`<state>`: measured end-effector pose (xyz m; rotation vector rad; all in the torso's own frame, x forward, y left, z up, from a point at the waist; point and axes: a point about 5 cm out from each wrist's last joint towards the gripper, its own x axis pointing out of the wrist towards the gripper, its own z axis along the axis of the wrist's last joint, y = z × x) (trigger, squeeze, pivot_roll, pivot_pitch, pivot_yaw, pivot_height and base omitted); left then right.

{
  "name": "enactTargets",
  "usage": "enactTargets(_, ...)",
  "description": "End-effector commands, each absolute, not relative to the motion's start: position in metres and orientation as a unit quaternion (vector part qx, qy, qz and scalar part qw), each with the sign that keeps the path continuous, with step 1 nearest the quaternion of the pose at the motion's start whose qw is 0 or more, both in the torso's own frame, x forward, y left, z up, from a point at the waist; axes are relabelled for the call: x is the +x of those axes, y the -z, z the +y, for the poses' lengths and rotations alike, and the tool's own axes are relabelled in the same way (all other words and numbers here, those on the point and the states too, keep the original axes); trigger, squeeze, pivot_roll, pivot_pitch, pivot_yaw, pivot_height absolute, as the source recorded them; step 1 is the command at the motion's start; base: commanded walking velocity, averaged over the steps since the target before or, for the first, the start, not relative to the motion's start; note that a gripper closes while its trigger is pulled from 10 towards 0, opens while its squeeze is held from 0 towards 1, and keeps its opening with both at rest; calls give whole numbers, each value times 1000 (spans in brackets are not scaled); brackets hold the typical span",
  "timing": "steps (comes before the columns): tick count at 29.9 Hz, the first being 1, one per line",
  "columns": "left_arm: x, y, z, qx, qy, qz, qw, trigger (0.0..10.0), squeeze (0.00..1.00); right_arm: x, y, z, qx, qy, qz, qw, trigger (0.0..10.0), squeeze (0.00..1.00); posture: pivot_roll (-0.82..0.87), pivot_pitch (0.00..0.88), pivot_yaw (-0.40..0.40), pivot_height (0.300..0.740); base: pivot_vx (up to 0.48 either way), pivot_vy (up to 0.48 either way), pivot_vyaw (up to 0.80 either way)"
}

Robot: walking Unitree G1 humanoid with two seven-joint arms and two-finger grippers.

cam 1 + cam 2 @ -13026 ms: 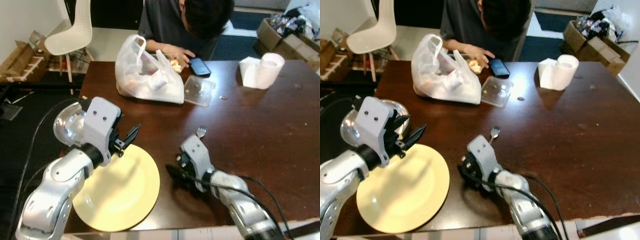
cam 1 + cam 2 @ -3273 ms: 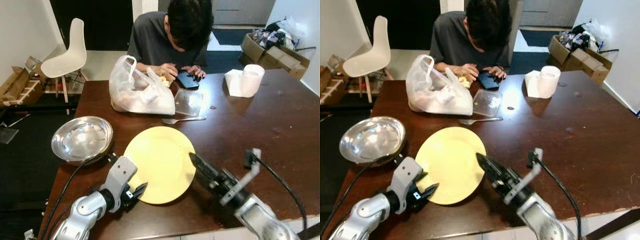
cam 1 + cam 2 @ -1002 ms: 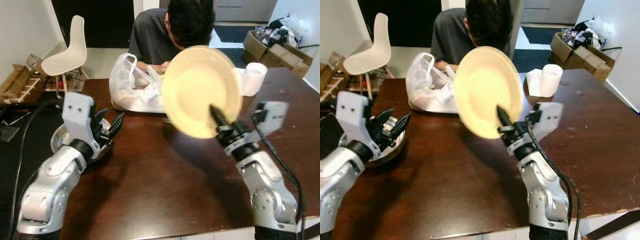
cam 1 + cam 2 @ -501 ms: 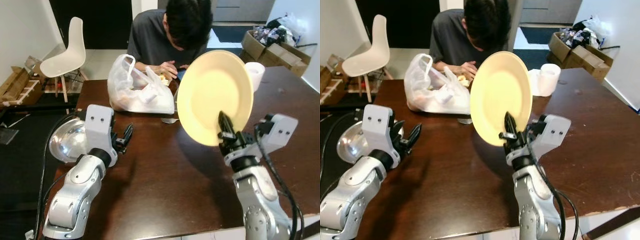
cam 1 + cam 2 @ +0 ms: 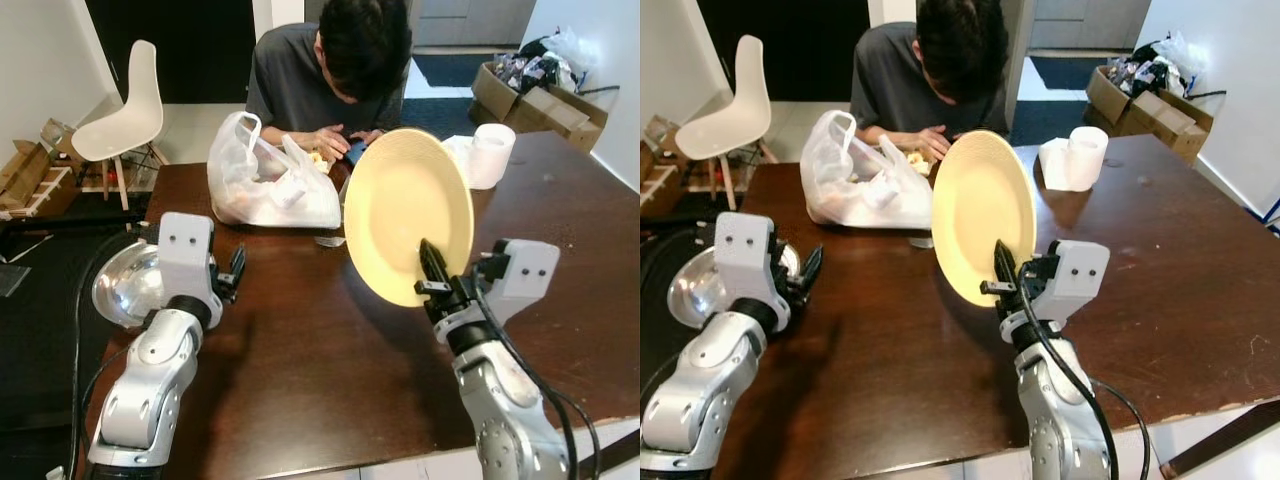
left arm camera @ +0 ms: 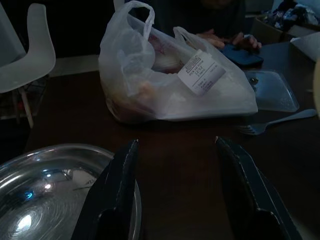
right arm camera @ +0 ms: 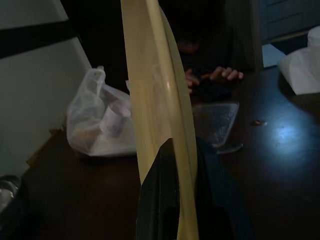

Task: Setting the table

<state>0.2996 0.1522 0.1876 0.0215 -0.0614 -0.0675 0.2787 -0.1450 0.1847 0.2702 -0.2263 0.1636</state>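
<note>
My right gripper (image 5: 432, 277) is shut on the lower rim of a pale yellow plate (image 5: 403, 212), holding it almost on edge above the middle of the dark wooden table (image 5: 300, 370). In the right wrist view the plate (image 7: 160, 100) stands edge-on between the black fingers (image 7: 160, 200). My left gripper (image 6: 175, 165) is open and holds nothing, low over the table beside a shiny metal bowl (image 5: 125, 285) at the left edge. A metal fork (image 6: 280, 122) lies flat past the plate, near the bag.
A person sits at the far side, hands on a phone (image 5: 930, 150). A white plastic bag (image 5: 265, 185), a clear lid (image 6: 272, 90) and a paper towel roll (image 5: 485, 155) sit on the far half. A white chair (image 5: 125, 110) stands at the left.
The plate in my right gripper has swung slightly left and turned more edge-on. My left arm has drawn back a little toward the metal bowl. The camera view has shifted somewhat.
</note>
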Motion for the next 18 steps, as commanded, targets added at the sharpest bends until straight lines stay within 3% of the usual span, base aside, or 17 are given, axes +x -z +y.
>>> enactTargets(1, 301, -185, 154, 8, 27, -27, 999, 10000, 0, 280, -187, -144, 133, -85, -121, 980, 10000, 0, -96, 0, 77, 740, 0, 0, 0)
enactTargets(4, 301, -185, 154, 6, 28, -31, 999, 10000, 0, 281, -185, -144, 129, -83, -118, 981, 10000, 0, -93, 0, 75, 740, 0, 0, 0)
enactTargets(18, 300, -183, 154, -1, 32, -32, 999, 10000, 0, 284, -178, -148, 118, -72, -109, 984, 10000, 0, -94, 0, 75, 740, -306, 0, 0)
